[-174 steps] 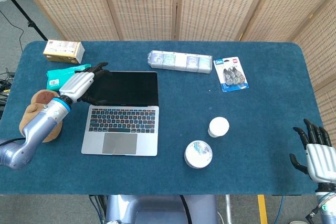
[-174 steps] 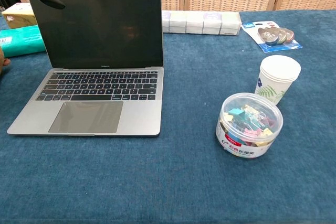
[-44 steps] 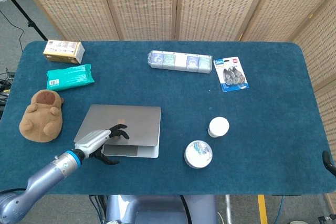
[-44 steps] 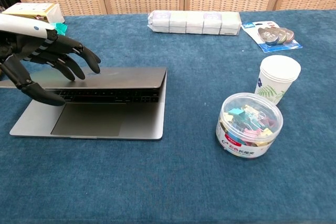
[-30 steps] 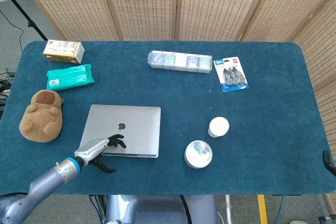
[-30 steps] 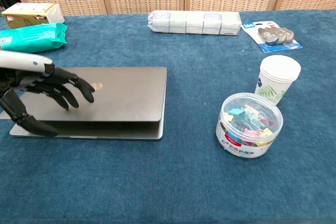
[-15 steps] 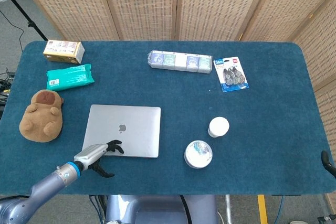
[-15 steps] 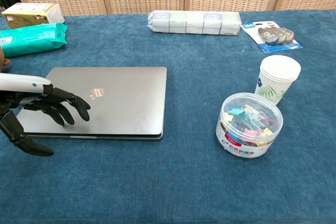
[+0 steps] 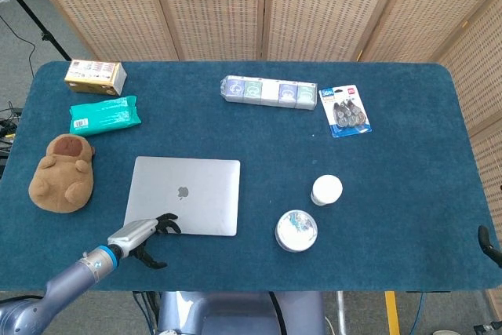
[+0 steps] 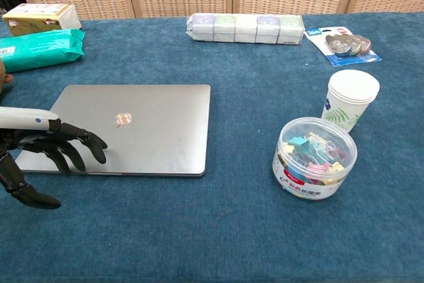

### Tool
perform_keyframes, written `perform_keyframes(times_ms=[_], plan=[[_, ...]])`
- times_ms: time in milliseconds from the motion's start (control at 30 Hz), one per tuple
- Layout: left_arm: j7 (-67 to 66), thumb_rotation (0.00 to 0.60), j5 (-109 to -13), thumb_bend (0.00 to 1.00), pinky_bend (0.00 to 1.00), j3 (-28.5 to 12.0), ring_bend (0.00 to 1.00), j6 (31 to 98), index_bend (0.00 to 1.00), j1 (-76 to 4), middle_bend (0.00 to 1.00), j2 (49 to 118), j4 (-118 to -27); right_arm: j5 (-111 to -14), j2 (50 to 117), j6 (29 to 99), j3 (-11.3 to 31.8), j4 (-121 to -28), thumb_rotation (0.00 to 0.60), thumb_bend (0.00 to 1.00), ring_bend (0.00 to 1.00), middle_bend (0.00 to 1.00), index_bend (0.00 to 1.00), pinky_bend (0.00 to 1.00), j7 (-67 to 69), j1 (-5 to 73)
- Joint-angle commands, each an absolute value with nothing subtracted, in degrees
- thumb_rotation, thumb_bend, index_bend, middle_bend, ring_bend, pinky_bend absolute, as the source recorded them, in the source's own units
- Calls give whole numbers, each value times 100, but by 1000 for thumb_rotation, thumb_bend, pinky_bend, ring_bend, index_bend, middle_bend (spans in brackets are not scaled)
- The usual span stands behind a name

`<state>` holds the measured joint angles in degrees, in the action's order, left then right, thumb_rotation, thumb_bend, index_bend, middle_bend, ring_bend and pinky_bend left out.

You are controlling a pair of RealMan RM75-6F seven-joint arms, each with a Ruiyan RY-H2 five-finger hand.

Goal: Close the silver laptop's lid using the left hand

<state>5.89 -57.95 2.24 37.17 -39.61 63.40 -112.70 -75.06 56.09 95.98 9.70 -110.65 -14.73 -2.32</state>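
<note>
The silver laptop (image 9: 185,195) lies on the blue table with its lid flat down, logo up (image 10: 129,130). My left hand (image 9: 145,237) hovers at the laptop's front-left corner, fingers spread and holding nothing. In the chest view that left hand (image 10: 40,154) has its fingertips over the lid's near edge and its thumb low in front of the laptop. Whether the fingertips touch the lid is unclear. Of my right hand (image 9: 488,245) only a dark sliver shows at the table's far right edge.
A brown plush bear (image 9: 63,172), a green pack (image 9: 103,114) and a yellow box (image 9: 95,76) lie left of the laptop. Behind are a row of small boxes (image 9: 268,92) and a blister pack (image 9: 344,111). A paper cup (image 10: 352,99) and a clip tub (image 10: 314,157) stand right.
The lid has gone from standing open to fully flat. My left hand has come down from the top left of the raised screen toward the laptop's front-left corner.
</note>
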Motion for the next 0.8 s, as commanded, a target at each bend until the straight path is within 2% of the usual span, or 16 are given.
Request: perform_keyframes(times_ms=[33, 433, 633, 800], plan=[[568, 600, -5915, 191, 191, 154, 193, 3848, 265, -3927, 111, 6241, -11330, -7515, 5614, 9597, 969, -11063, 600, 375, 0, 0, 170, 0, -1474, -231], [-57, 600, -6440, 191, 191, -397, 178, 4850, 261, -3959, 104, 5448, -11687, -7558, 5657, 9562, 947, -11036, 600, 375, 0, 0, 170, 0, -1517, -214], [-667, 600, -6750, 191, 191, -517, 165, 6001, 259, -3607, 95, 5405, -11712, -7526, 5656, 9496, 960, -11020, 600, 374, 0, 0, 170, 0, -1480, -187], [-972, 600, -7239, 191, 191, -441, 153, 7055, 251, -3058, 87, 5327, -11674, -7515, 5689, 9384, 962, -11007, 600, 375, 0, 0, 169, 0, -1502, -119]])
